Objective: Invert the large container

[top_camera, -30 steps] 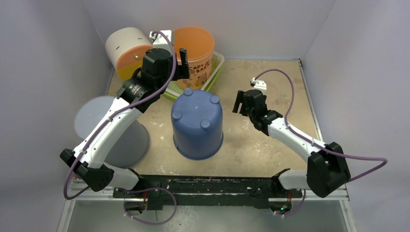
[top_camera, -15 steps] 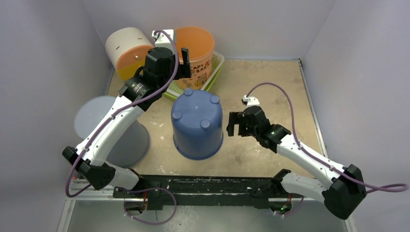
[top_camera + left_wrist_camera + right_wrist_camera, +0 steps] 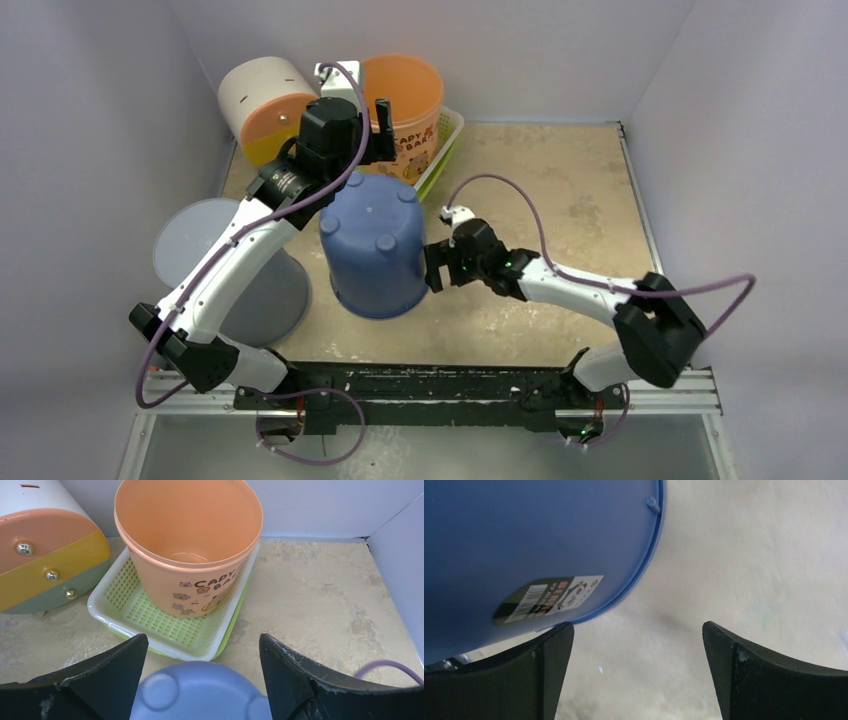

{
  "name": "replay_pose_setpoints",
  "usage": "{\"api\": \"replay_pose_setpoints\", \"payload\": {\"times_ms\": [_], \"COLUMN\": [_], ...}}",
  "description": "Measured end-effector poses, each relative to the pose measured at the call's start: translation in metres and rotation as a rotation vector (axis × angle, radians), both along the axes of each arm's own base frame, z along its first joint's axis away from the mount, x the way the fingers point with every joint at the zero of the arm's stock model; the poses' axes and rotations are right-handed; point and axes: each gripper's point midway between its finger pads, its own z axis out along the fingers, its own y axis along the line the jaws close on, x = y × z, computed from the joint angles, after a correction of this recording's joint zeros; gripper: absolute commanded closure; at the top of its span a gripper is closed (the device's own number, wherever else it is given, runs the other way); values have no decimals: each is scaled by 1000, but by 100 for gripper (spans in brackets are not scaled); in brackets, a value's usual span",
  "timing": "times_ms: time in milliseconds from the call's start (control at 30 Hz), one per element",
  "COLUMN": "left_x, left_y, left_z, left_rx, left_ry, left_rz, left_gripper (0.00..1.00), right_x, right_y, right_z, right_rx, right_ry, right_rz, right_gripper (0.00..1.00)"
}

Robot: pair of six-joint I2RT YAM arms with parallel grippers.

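Blue bucket (image 3: 372,245) mid-frame leans bottom-up, seemingly shoved sideways by the wide-spread right gripper (image 3: 437,268), while the left gripper (image 3: 202,652) hangs spread above.

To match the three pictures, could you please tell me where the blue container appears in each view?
Top external: blue container at centre, between both arms.
Left wrist: blue container at bottom centre, footed base only.
Right wrist: blue container at upper left, labelled side.
Shared landmark: the tan table.
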Motion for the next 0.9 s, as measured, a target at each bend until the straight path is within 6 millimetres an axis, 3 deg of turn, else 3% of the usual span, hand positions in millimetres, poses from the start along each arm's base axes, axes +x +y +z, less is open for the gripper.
{"api": "replay_pose_setpoints", "payload": {"times_ms": [267, 533, 900], "left_x": [-8, -18, -17], "left_y": [3, 9, 7], "left_z": [12, 25, 3], "left_rx": [-21, -46, -20], "left_ry": [-23, -52, -16], "left_rz": [-12, -22, -23], "left_gripper": [21, 21, 21], "right_x": [72, 119, 132], "right_y": [87, 154, 233], "right_z": [21, 39, 27], "right_rx": [105, 214, 292], "right_ry": [-120, -201, -179], "right_rz": [98, 159, 272], "right_gripper": [0, 0, 0]}}
